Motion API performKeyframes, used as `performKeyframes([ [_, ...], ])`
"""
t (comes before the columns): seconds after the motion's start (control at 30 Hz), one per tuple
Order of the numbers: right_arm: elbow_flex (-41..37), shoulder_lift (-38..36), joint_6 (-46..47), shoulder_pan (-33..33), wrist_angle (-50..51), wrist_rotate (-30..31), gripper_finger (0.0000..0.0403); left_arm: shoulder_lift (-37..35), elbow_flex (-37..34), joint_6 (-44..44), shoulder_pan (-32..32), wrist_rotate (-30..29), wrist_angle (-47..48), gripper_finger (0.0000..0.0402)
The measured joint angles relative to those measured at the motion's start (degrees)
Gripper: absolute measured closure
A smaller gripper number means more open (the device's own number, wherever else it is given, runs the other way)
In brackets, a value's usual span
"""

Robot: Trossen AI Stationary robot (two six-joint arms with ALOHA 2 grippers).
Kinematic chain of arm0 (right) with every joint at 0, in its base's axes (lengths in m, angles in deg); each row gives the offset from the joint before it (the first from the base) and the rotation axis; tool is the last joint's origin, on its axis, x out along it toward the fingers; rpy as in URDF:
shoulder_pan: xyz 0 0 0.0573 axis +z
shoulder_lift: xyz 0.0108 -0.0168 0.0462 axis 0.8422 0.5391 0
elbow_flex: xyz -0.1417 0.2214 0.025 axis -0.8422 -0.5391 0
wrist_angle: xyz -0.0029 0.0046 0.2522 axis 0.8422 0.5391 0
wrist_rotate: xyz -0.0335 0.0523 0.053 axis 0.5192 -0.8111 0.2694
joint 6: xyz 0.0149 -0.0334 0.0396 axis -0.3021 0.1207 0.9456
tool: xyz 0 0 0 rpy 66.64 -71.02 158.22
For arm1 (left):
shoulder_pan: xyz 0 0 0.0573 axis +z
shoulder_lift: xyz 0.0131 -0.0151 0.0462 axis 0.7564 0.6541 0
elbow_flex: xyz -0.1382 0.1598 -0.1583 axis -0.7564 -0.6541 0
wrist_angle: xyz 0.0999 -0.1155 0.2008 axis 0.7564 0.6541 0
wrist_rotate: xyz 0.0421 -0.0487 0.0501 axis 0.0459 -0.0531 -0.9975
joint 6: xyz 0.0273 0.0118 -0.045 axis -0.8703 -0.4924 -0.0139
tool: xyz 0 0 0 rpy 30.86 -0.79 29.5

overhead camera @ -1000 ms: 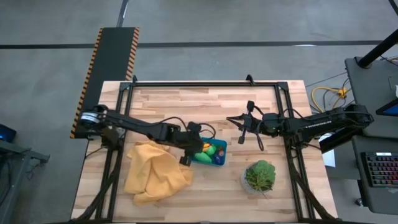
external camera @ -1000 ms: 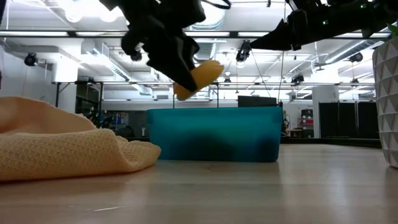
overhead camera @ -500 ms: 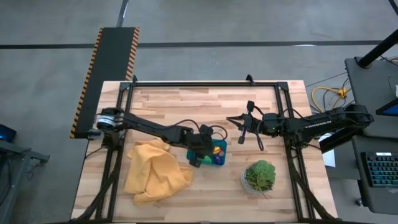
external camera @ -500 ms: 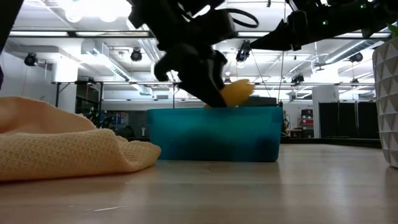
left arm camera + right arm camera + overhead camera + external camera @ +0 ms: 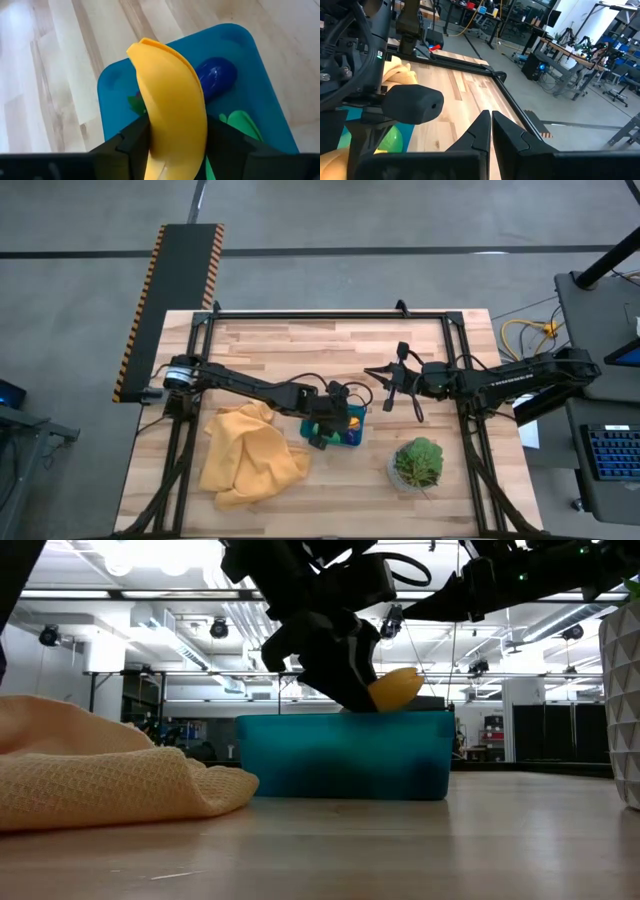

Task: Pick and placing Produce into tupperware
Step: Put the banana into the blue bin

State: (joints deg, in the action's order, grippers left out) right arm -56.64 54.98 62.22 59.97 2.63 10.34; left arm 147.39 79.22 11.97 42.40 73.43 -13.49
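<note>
A light wooden tabletop (image 5: 300,345) of butcher-block planks sits on a grey concrete floor (image 5: 330,215), edged by a black metal frame (image 5: 330,313). A crumpled mustard-yellow cloth (image 5: 248,455) lies on the tabletop's near left part; in the low view it forms a soft heap (image 5: 110,780) at the left. A leafy green plant in a whitish-grey round pot (image 5: 417,463) stands on the near right part. A black mat with yellow-and-black hazard stripes (image 5: 170,300) lies on the floor beyond the left edge. A keyboard (image 5: 612,452) rests on a desk at the far right
</note>
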Motion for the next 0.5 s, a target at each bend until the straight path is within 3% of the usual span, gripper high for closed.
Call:
performKeyframes([
  [0.5,0.00,0.00,0.02,0.00,-0.02,0.00,0.0394,0.00,-0.01,1.49,-0.02,0.10,0.14,0.0197],
])
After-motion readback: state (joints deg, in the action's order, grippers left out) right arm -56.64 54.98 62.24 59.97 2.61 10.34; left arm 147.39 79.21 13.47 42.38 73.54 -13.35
